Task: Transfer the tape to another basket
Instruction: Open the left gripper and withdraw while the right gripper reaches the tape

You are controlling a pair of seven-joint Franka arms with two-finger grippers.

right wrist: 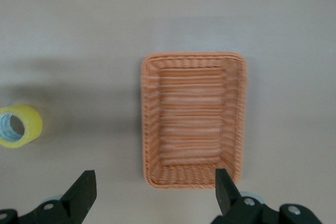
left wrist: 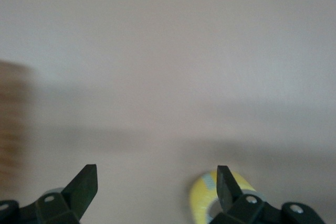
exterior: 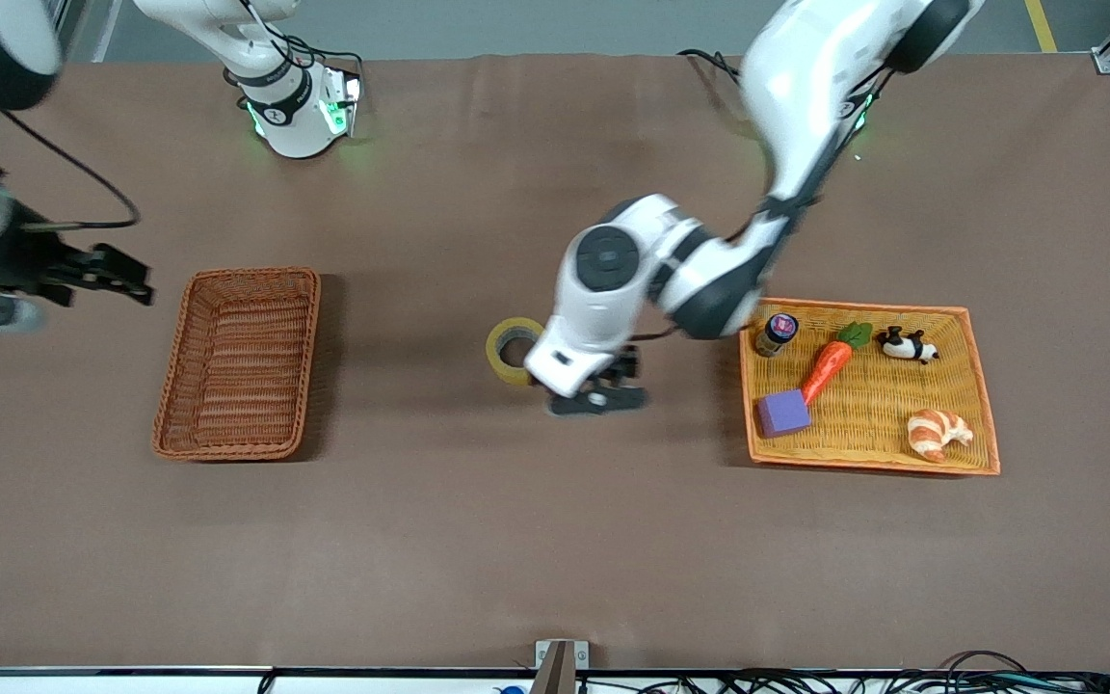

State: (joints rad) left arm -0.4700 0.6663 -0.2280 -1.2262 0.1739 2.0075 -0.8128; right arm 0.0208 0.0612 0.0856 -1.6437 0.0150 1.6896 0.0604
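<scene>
The tape [exterior: 514,349], a yellowish roll with a grey core, lies flat on the bare table in the middle, between the basket and the tray. My left gripper [exterior: 601,393] is open and empty, well above the table right beside the tape, toward the left arm's end. In the left wrist view the tape [left wrist: 203,201] shows just outside one finger [left wrist: 224,184] of the open left gripper [left wrist: 156,187]. The reddish-brown wicker basket [exterior: 242,357] is empty, toward the right arm's end. My right gripper [exterior: 136,281] is open, raised high beside the basket. The right wrist view looks down between the open right gripper [right wrist: 155,190] at the basket [right wrist: 193,119] and the tape [right wrist: 18,125].
A flat orange woven tray [exterior: 868,465] lies toward the left arm's end. It holds a small jar [exterior: 777,333], a toy carrot [exterior: 830,362], a panda figure [exterior: 905,344], a purple block [exterior: 783,413] and a croissant [exterior: 937,432].
</scene>
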